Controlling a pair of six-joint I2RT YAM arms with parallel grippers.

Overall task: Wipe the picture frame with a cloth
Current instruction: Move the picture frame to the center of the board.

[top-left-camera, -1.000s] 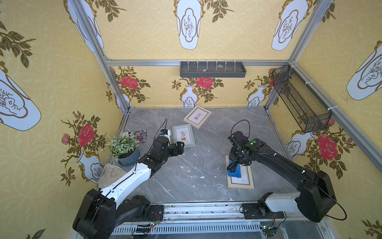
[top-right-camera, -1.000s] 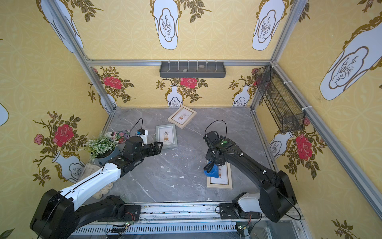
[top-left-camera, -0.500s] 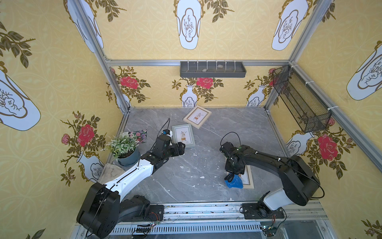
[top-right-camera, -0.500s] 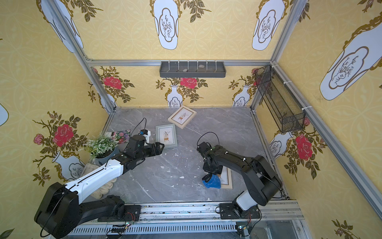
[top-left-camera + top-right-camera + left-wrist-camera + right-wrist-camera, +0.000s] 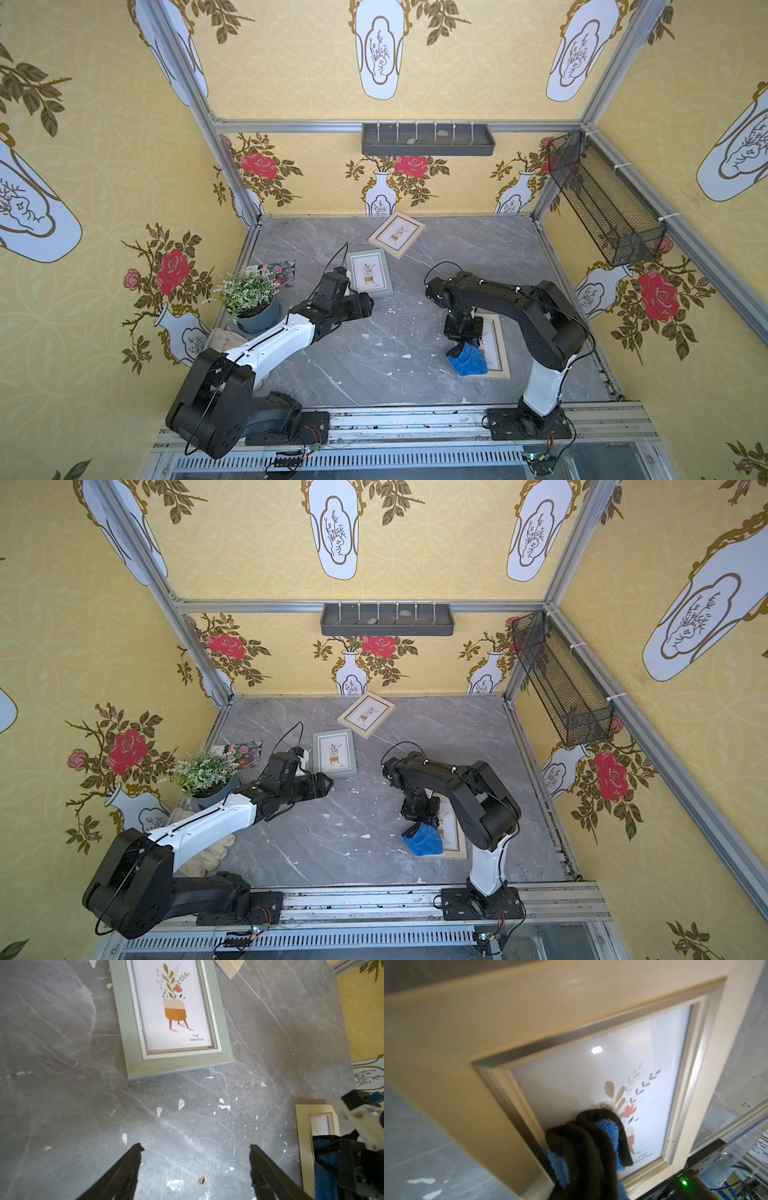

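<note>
**Colleague:** Where's the cloth?

**Operator:** From my seat, with twelve o'clock at the back wall, the cloth (image 5: 469, 363) is at about four o'clock on the tabletop (image 5: 374, 353). It is bunched into a blue lump on the picture frame (image 5: 496, 349). It covers the frame's seven o'clock corner and spills over the edge onto the marble. Both top views show it there (image 5: 426, 841).

**Colleague:** Is anything holding it?

**Operator:** Yes. My right gripper (image 5: 461, 351) points straight down with its jaws pinched closed on the top of the bundle. On the right wrist camera I see blue pile (image 5: 607, 1128) and black trim pressed against the glass over the printed plant, with the cream moulding (image 5: 467, 1032) around it.

**Colleague:** And your other arm?

**Operator:** The left gripper (image 5: 195, 1147) is near the middle of the table, slightly toward nine o'clock. Its jaws are spread wide with nothing between them, only bare grey marble flecked with white chips below. The green frame (image 5: 172, 1016) lies flat just past the fingertips, at eleven o'clock from the table centre, and the gripper is not touching it.

**Colleague:** Anything else down there?

**Operator:** A second cream frame (image 5: 397, 235) lies skewed at twelve o'clock by the back wall. A potted plant (image 5: 249, 295) stands at nine o'clock, and an off-white work glove (image 5: 203, 862) lies at eight o'clock, partly under my left arm.
</note>
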